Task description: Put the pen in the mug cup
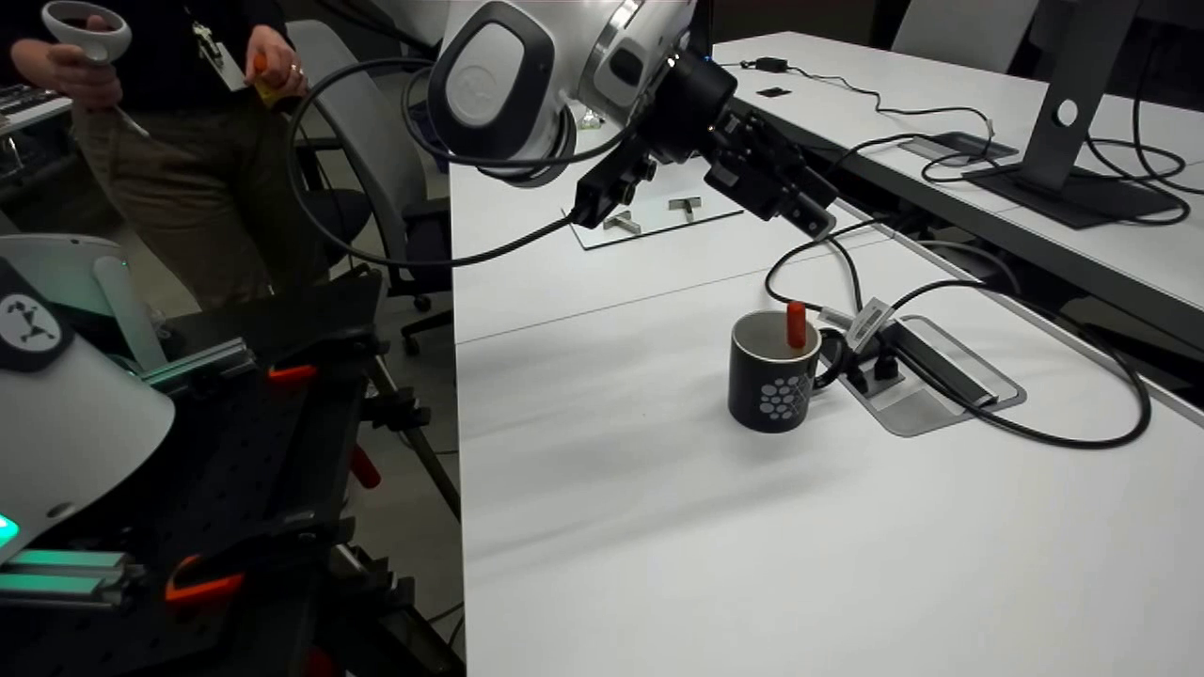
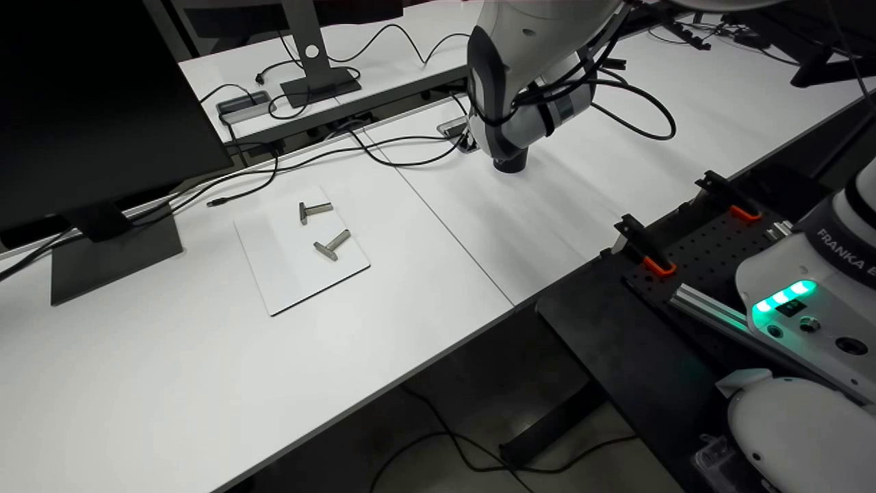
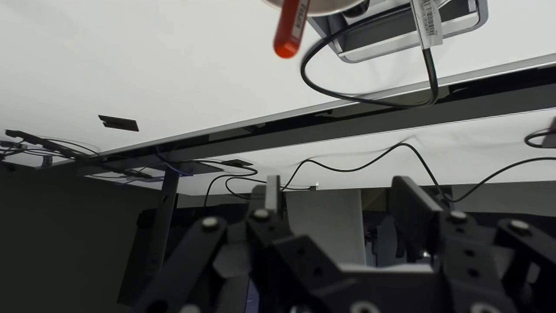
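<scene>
Pen (image 1: 797,325) sits in the mug cup (image 1: 752,385), lower end hidden; gripper (image 3: 336,193) spread wide, empty.

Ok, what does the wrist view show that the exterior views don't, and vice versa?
Only the wrist view shows the lettered label on the pen. Both exterior views, but not the wrist view, show the board bearing two T-shaped metal pieces. All three share the mug cup, cut off in the wrist view. The pen's upper end also shows in an exterior view.
</scene>
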Controlling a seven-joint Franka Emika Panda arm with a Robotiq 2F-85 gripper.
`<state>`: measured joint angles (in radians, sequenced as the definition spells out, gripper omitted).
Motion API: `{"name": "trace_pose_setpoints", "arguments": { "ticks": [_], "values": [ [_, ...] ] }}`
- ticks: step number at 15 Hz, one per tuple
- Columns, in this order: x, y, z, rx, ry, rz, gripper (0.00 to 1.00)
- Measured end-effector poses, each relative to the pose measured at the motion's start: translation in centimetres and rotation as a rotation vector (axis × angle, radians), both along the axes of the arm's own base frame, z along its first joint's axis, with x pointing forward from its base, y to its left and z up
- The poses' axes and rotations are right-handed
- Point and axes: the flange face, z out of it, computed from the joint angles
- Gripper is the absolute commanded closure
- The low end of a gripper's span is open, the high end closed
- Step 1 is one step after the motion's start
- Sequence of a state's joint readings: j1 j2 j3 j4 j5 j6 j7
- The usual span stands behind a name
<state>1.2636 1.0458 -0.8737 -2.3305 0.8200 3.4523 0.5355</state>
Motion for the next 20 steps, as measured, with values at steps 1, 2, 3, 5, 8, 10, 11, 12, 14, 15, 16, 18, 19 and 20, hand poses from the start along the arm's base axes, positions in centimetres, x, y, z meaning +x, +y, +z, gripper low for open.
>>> {"name": "trace_pose_setpoints", "arguments": {
  "ticks": [1,2,3,5,8,10,11,12,14,15,16,18,19,20],
  "values": [
    [0.0,0.0,0.0,0.001,-0.001,-0.001,0.0],
    [0.0,0.0,0.0,0.003,-0.002,-0.002,0.0],
    [0.0,0.0,0.0,0.003,-0.002,-0.001,0.0],
    [0.1,0.3,0.0,0.002,0.0,0.007,0.0],
    [0.3,1.0,0.2,-0.009,0.006,0.037,0.0],
    [0.8,2.5,0.5,-0.036,0.03,0.11,0.0],
    [1.1,3.7,0.8,-0.049,0.045,0.16,0.0],
    [1.4,4.9,1.2,-0.06,0.062,0.212,0.0],
    [1.6,7.4,2.1,-0.07,0.096,0.314,0.0],
    [1.6,8.4,2.7,-0.07,0.11,0.361,0.0],
    [1.6,9.5,3.3,-0.067,0.123,0.407,0.0],
    [1.7,11.3,5.0,-0.057,0.139,0.494,0.0],
    [1.7,12.0,6.1,-0.048,0.138,0.528,0.0],
    [1.8,12.5,7.1,-0.044,0.14,0.566,0.0]
  ]
}}
